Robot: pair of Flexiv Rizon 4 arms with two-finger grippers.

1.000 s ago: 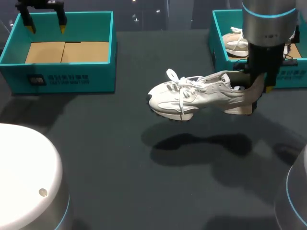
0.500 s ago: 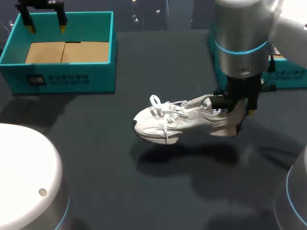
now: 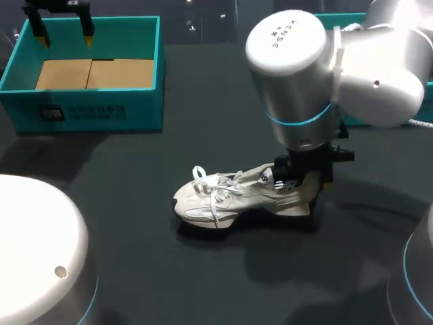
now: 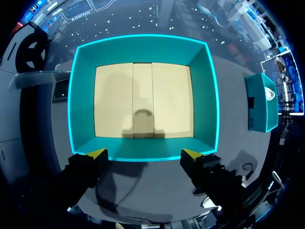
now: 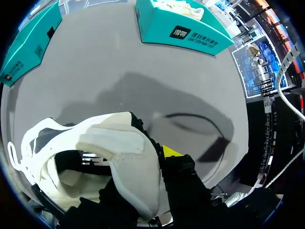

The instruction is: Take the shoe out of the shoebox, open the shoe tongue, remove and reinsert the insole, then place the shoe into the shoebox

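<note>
The end effector (image 5: 145,164) clamps the heel of the white shoe (image 5: 90,157), with one yellow fingertip (image 5: 172,151) showing just outside the heel wall. Ahead on the grey table (image 5: 143,71) stands a teal box (image 5: 181,28) holding a pale shoe (image 5: 178,5). A second teal box (image 5: 28,40) stands well apart from it.

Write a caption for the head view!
Right gripper holds the white shoe by its heel at the table; left gripper hangs open over an empty shoebox.

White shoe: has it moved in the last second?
Yes. The white shoe has come down toward the table, shifting left and nearer the camera, away from the teal shoebox holding the other shoe.
</note>
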